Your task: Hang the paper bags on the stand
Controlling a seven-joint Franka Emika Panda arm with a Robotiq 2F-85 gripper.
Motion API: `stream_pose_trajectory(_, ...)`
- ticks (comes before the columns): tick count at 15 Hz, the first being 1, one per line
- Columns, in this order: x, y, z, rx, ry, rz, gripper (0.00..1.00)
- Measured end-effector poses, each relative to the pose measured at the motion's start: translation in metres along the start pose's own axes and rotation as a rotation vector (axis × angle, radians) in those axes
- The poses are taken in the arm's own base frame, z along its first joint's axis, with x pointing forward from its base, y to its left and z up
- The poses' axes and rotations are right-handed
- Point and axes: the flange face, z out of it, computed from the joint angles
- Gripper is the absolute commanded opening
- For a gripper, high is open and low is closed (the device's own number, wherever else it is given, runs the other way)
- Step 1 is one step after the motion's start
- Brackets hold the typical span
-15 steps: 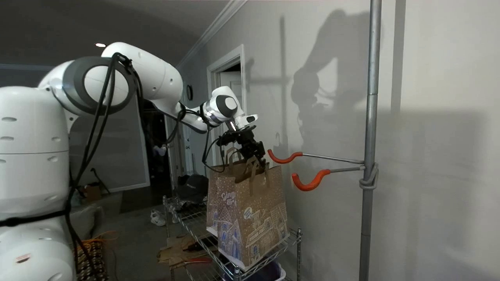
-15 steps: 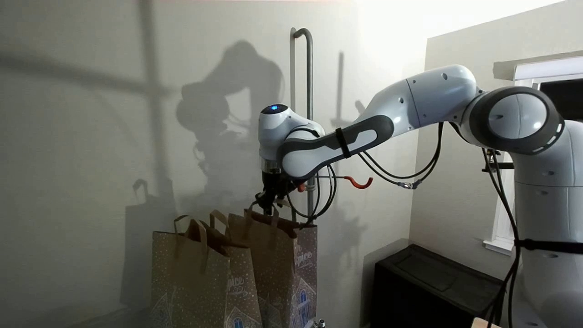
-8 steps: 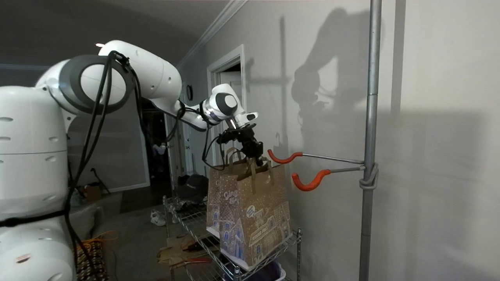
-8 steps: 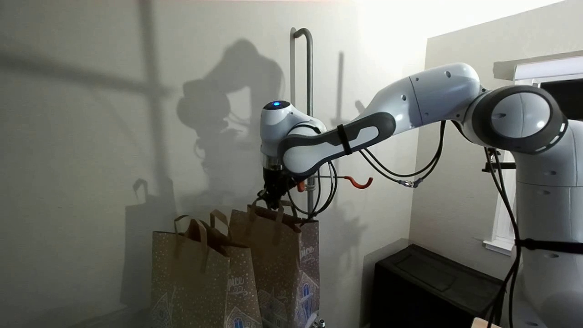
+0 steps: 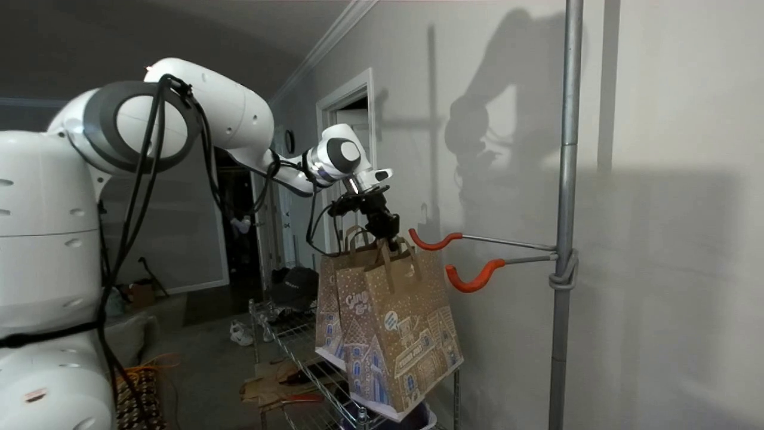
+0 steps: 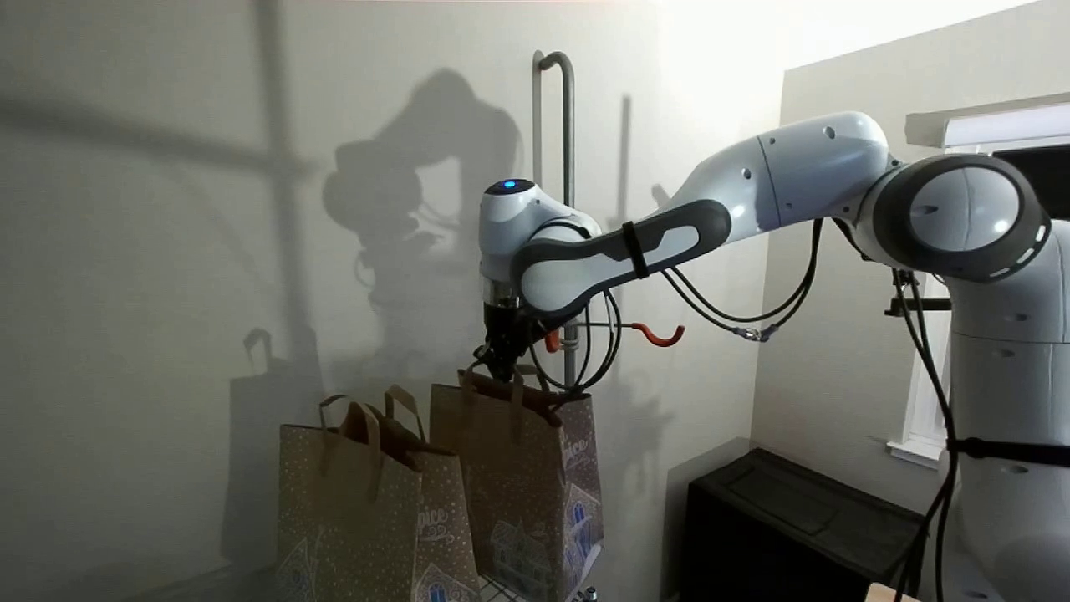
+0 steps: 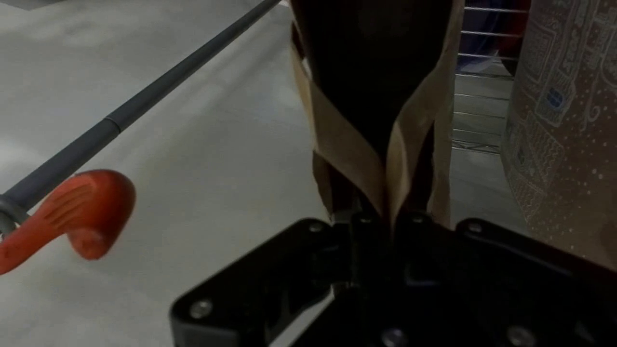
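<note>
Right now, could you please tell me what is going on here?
A robot arm has its gripper shut on the handle straps of one paper bag, apparently bound for the stand. That bag is tilted; whether it is clear of the wire rack, I cannot tell. A second paper bag stands beside it. Nothing hangs from the stand's orange hooks yet.

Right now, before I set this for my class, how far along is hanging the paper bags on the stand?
Done: the shut tool grips one paper bag by its handles.
In hand: that bag, tilted under the tool; whether it hangs free of the wire rack is unclear.
Left: hanging both bags; the two orange hooks on the stand are bare, and the other bag is ungripped.
</note>
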Motion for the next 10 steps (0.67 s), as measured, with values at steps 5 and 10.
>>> stream_pose_trajectory(5,-0.022,0.009,-0.065,0.124,-0.036,-0.150,0.05)
stream_pose_trajectory(10,-0.076,0.038,-0.117,0.166,-0.128,-0.271,0.05)
